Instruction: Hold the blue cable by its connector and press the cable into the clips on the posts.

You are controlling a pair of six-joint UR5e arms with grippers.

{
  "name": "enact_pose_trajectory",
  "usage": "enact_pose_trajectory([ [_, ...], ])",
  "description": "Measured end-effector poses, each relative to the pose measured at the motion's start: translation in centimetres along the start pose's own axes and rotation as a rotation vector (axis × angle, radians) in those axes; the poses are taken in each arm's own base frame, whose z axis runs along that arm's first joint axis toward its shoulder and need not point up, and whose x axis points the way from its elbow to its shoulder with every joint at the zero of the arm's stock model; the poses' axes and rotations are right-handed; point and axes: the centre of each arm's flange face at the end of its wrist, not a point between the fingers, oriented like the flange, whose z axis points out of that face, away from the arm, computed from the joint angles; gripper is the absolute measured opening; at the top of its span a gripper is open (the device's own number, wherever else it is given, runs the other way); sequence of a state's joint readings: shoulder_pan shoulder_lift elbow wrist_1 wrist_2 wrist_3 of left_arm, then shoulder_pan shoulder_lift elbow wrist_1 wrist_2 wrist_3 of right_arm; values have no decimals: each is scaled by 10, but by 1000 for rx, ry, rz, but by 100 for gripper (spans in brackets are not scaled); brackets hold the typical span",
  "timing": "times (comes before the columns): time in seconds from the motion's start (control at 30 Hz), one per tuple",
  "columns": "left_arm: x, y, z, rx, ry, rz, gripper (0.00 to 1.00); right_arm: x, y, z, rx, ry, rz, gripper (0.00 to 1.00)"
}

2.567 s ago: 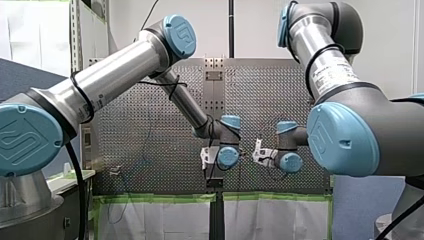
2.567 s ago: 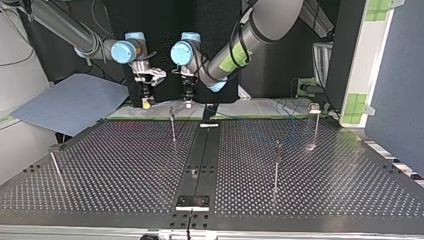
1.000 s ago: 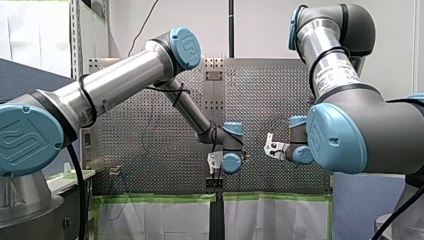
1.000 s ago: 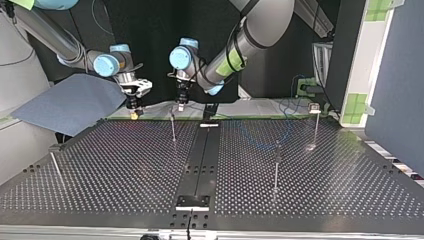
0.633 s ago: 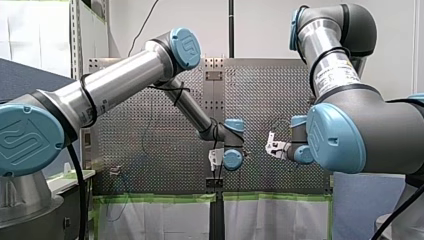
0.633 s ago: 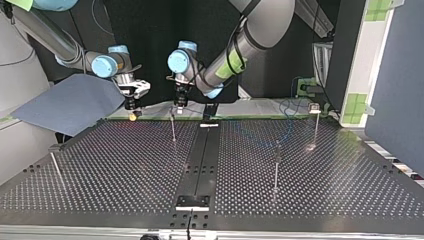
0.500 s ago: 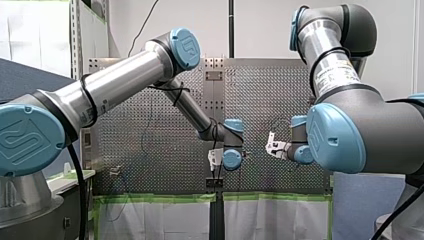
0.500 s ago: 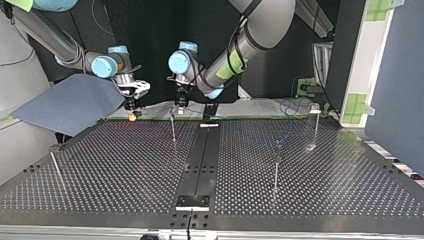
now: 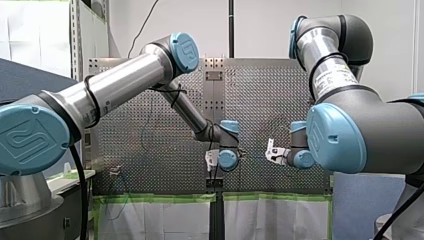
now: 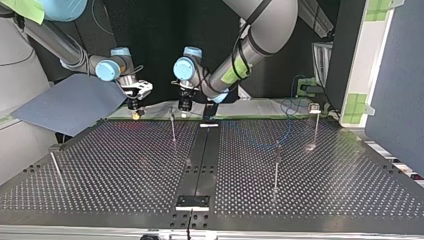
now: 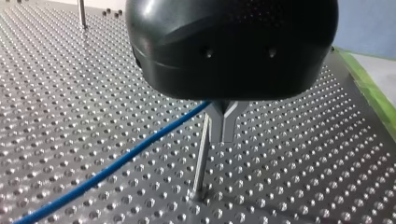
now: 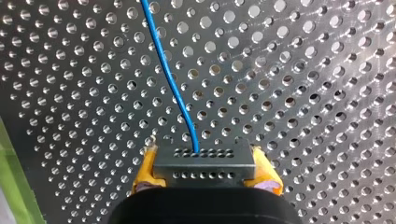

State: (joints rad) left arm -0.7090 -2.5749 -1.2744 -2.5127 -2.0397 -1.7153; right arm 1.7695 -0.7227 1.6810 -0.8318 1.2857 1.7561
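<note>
Perforated table (image 10: pixel 125 165), arms at its far edge in the top view. Right gripper (image 12: pixel 204 176): yellow pads (image 12: pixel 145 168) clamp the connector (image 12: pixel 204 161). Left gripper (image 11: pixel 223 140): metal fingers (image 11: pixel 217 126) pinched together on the blue cable (image 11: pixel 116 165), just beside a thin post (image 11: pixel 201 158).

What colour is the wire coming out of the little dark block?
Bright blue; the cable shows best in the right wrist view, leaving the connector.
</note>
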Motion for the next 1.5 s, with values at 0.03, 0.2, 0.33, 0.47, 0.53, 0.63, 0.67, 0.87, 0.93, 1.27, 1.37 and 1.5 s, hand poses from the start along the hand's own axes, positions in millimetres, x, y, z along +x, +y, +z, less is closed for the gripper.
enact_pose_trajectory([
  [0.03,-2,1,3,1,1,0,2,1,0,1,1,1,-1,0],
  [0.2,-14,-1,15,20,-4,-8,2,6,-1,6,3,3,-3,0],
  [0.33,-24,-5,24,49,-12,-34,2,10,-1,10,4,5,-4,0],
  [0.47,-29,0,33,62,-1,-51,2,14,-1,14,6,12,-7,0],
  [0.53,-30,8,38,60,5,-53,2,15,-1,16,7,16,-8,0],
  [0.63,-32,17,44,52,9,-53,2,18,-1,18,9,21,-9,0],
  [0.67,-32,19,45,50,10,-53,2,18,-1,19,9,23,-10,0],
  [0.87,-26,27,49,44,24,-48,2,23,-2,23,13,31,-12,0],
  [0.93,-24,29,49,43,27,-43,2,24,-1,24,14,32,-12,0],
  [1.27,-24,30,49,40,30,7,25,28,3,26,9,40,-10,0],
  [1.37,-24,32,49,27,29,29,58,29,3,27,10,42,-10,0],
  [1.5,-24,34,49,4,31,52,61,30,4,28,10,43,-9,0],
])
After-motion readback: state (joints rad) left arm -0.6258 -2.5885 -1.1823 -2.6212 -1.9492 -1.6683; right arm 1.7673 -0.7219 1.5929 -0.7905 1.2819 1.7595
